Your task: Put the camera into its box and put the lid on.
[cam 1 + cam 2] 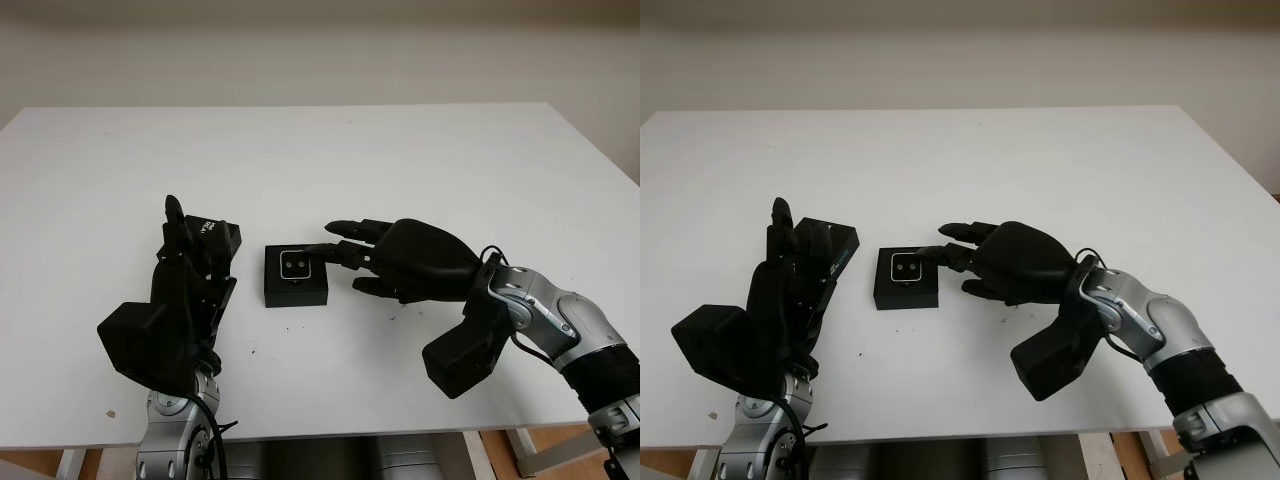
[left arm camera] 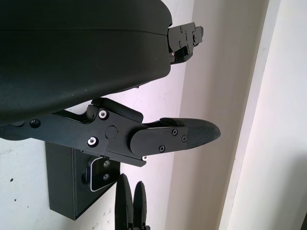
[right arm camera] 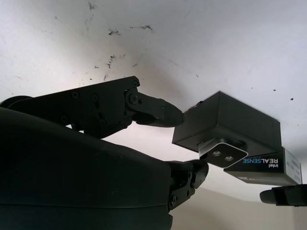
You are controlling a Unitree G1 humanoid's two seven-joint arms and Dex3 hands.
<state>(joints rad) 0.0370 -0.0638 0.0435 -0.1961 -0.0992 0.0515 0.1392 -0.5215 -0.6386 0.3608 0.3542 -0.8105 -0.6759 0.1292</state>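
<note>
The camera (image 1: pixel 294 264) sits in its box (image 1: pixel 296 288) near the surface's (image 1: pixel 400 160) middle; the right robot hand (image 1: pixel 400 262), open and holding nothing, should push it down gently while the left robot hand (image 1: pixel 185 285) grips the lid (image 1: pixel 218 236).

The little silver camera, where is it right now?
The small silver camera sits in the open black box at the middle of the white table, between the left hand and the right hand's fingertips.

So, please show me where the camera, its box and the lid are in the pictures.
camera (image 1: pixel 296 264): left eye view, its silver front face, seated in the box.
box (image 1: pixel 295 294): left eye view, its near black wall.
lid (image 1: pixel 834 241): right eye view, its top face, by the left hand (image 1: pixel 790 275).
</note>
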